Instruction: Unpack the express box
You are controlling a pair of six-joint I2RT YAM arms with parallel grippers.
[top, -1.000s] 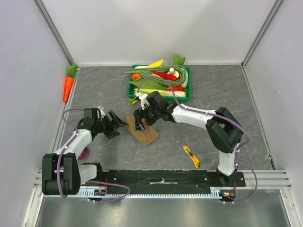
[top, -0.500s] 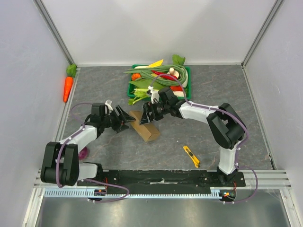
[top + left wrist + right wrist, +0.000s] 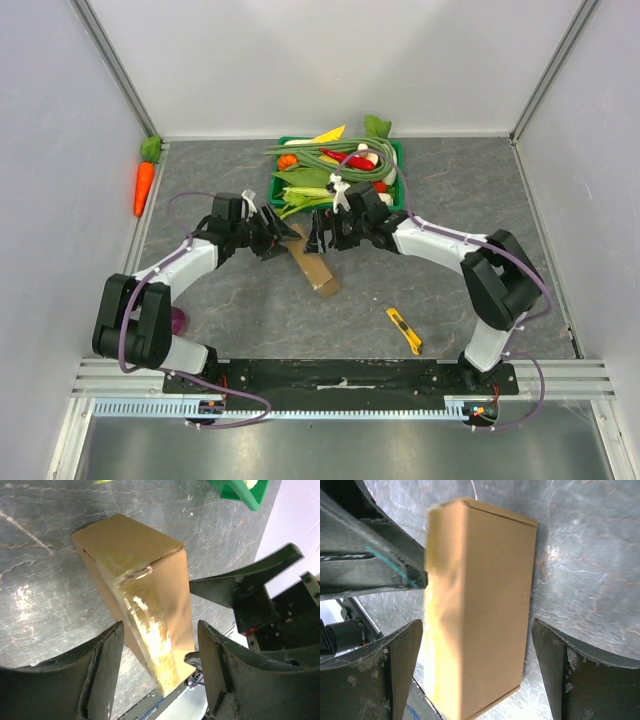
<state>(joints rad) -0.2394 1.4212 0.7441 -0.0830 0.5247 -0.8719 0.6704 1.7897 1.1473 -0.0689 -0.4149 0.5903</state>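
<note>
Seen from above, the express box [image 3: 315,270] lies on the grey table [image 3: 480,190], in the middle and just on the near side of the green vegetable tray [image 3: 400,176]. The left gripper [image 3: 280,238] and the right gripper [image 3: 321,236] meet at its far end.

In the left wrist view the jaws are closed on the express box, one on each side.

In the right wrist view the jaws are released, spread wide, with the express box [image 3: 485,605] between them.

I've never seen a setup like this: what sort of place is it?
Likely a robot test booth: plain white walls fence a grey table, left arm and right arm are bolted to a black rail, and the carrot and tray vegetables look like toys.
</note>
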